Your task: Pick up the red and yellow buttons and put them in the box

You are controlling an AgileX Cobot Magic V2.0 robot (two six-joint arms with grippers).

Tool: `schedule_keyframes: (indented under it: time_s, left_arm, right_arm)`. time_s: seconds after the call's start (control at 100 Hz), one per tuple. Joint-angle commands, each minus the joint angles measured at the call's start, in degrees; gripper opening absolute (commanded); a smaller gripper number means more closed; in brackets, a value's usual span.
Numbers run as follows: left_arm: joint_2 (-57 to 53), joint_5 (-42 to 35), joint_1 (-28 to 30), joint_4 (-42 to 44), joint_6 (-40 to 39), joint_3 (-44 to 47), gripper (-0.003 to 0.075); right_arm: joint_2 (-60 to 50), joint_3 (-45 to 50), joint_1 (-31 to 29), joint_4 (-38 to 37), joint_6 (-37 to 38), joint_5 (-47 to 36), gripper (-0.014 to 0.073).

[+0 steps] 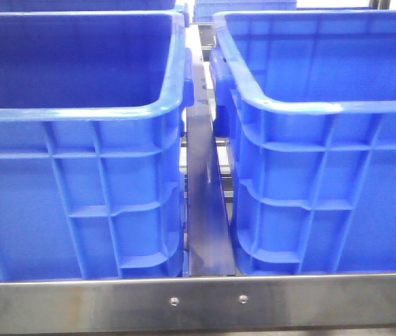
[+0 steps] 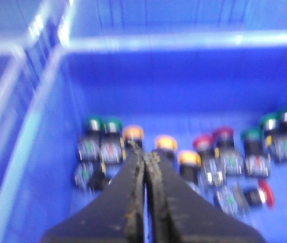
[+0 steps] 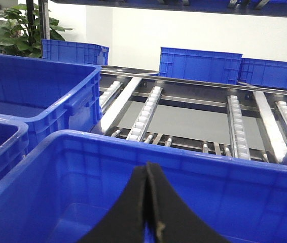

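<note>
Blue crate [image 2: 42, 152] of coloured buttons [image 2: 204, 144]

steel frame [image 1: 114, 301], two blue crates [image 1: 79, 175]

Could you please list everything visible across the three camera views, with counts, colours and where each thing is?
Crates: two large, blue, side by side in the front view, left and right; more blue crates at the far end of the conveyor.
Yellow buttons: three, yellow-orange caps, in a row on the crate floor.
Red buttons: about three, right of the yellow ones; one lies on its side.
Green buttons: at least five, at both ends of the row; blur prevents an exact count.
Metal rail: one, silver, across the front.
Roller conveyor: one, silver, behind the crates.
Plant: one, green, far corner.
Left gripper: black, shut, above the buttons.
Right gripper: black, shut, over a crate.
</note>
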Motion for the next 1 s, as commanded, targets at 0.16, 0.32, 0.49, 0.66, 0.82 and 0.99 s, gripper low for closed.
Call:
schedule_keyframes:
  time_s: [0.16, 0.32, 0.49, 0.66, 0.82, 0.99]
  left_arm:
    - [-15.24, -19.9, -0.42, 0.33, -0.44, 16.3, -0.0019]
    - [-24.8, -22.79, -0.42, 0.19, -0.44, 25.93, -0.0019]
    - [-30.04, -24.49, -0.42, 0.3, -0.44, 31.81, -0.0019]
    - [-30.26, -27.67, -0.18, 0.3, -0.44, 34.62, -0.0019]
    - [-30.37, -33.85, -0.18, 0.19, -0.44, 38.18, -0.0019]
    - [-30.37, -34.06, -0.18, 0.19, -0.44, 39.1, -0.0019]
  right_arm:
    - [-0.31, -1.53, 0.04, 6.64, -0.05, 1.62, -0.0094]
    - [-0.31, -1.53, 0.04, 6.64, -0.05, 1.62, -0.0094]
    - [-0.31, -1.53, 0.04, 6.64, -0.05, 1.62, -0.0094]
    - [-0.31, -1.53, 0.04, 6.64, -0.05, 1.56, -0.0094]
    - [-0.31, -1.53, 0.04, 6.64, -0.05, 1.62, -0.0094]
    - [-0.31, -1.53, 0.04, 6.64, -0.05, 1.62, -0.0094]
